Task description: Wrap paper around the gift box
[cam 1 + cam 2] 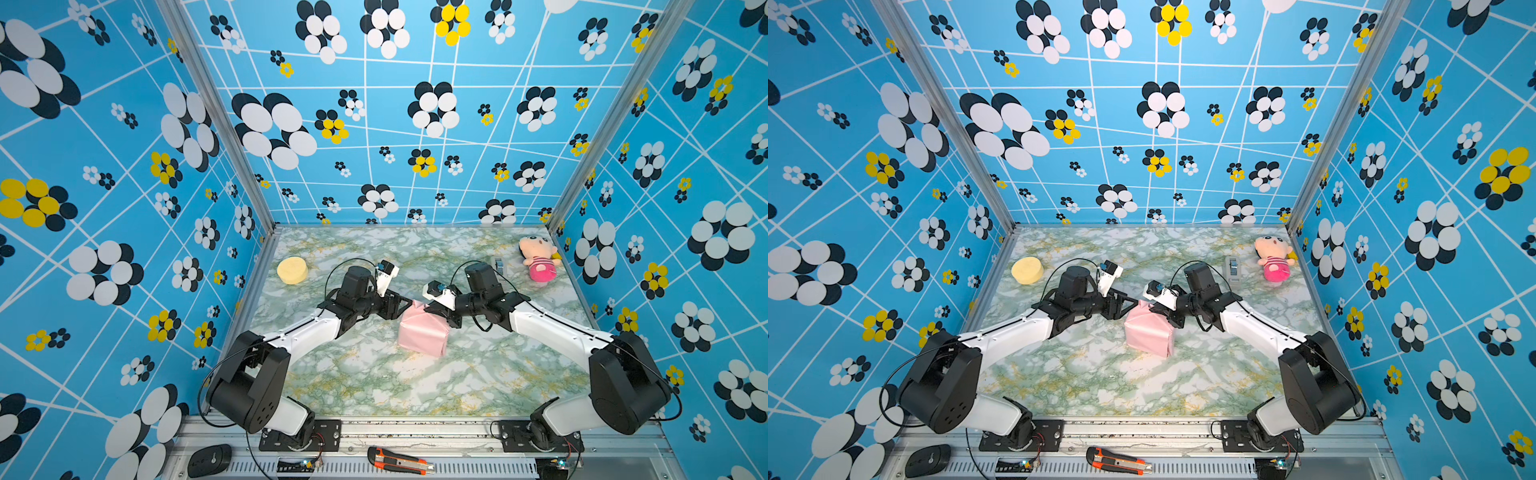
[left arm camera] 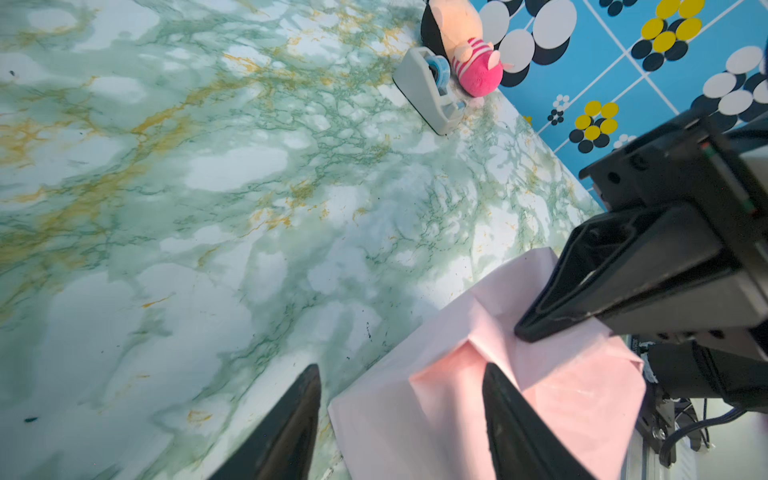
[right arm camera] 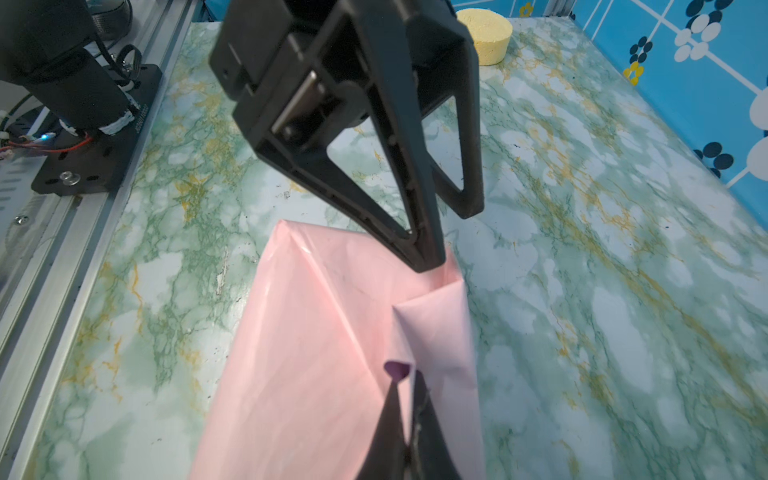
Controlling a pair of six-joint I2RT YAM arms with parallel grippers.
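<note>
L gripper [image 2: 401, 368]: fingers [image 2: 509, 415] well apart, gripping nothing. One tip sits over the pink paper [image 2: 415, 419], the other off its edge above the table [image 2: 208, 208]. Paper lies folded into a parcel betw. both grippers' tips; gift box hidden inside, can't see it. R gripper [image 3: 406, 380]: fingers closed, pinching a raised paper fold on the parcel's top, opp. the L tips.
</note>
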